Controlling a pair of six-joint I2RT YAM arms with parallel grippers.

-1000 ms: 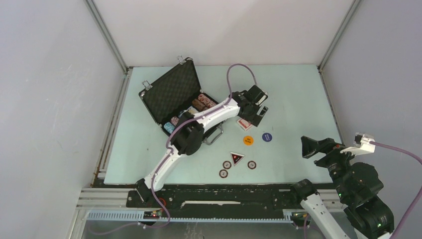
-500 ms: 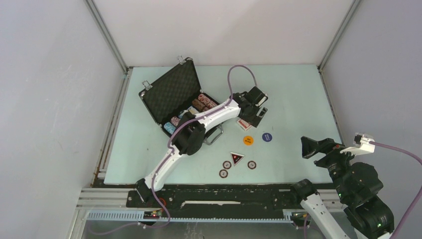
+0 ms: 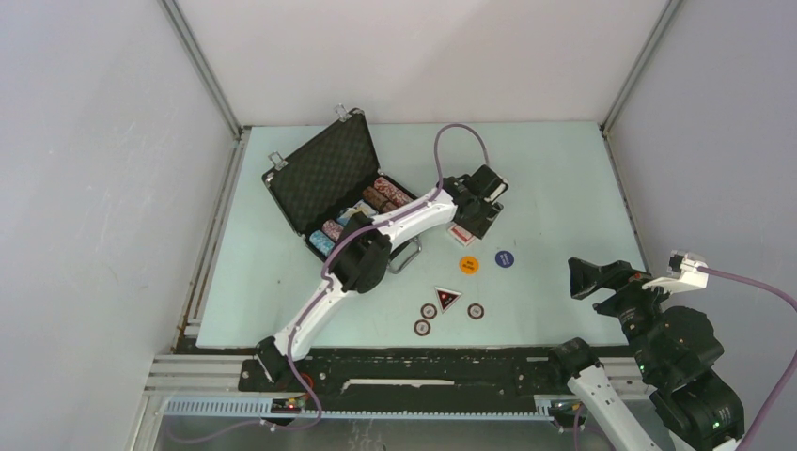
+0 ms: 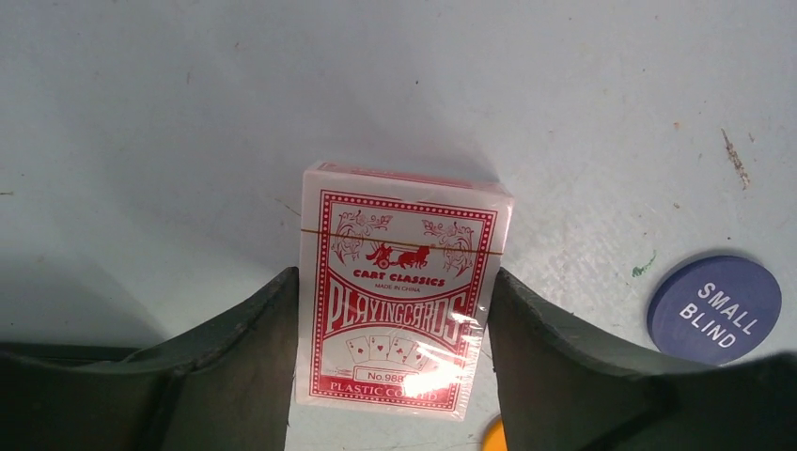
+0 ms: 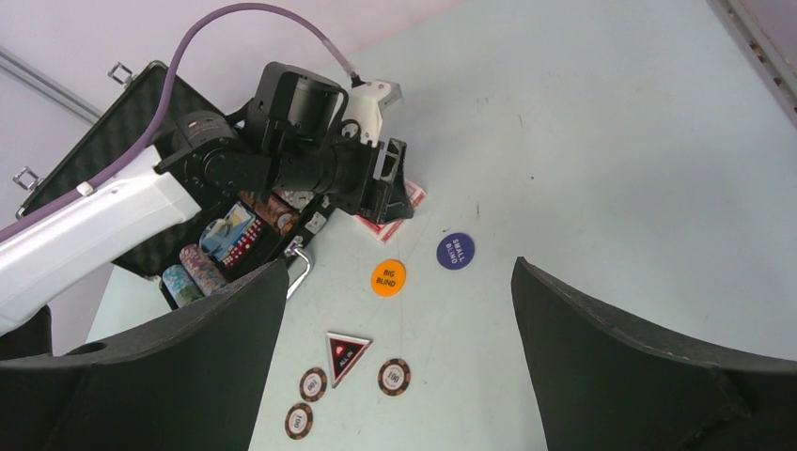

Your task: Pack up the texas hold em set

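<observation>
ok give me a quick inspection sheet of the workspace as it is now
surface: pale green table, faint marks
job's things: briefcase open, chips rowed inside; red card deck, orange button, blue button, triangular marker and three loose chips out on the table
clutter: nothing seen
grippers: left gripper closed on the red card deck's long sides; right gripper open, empty
cables: purple cable loops above the left wrist; a second cable trails from the right arm
surroundings: plain enclosure walls, metal rail at the near edge
</observation>
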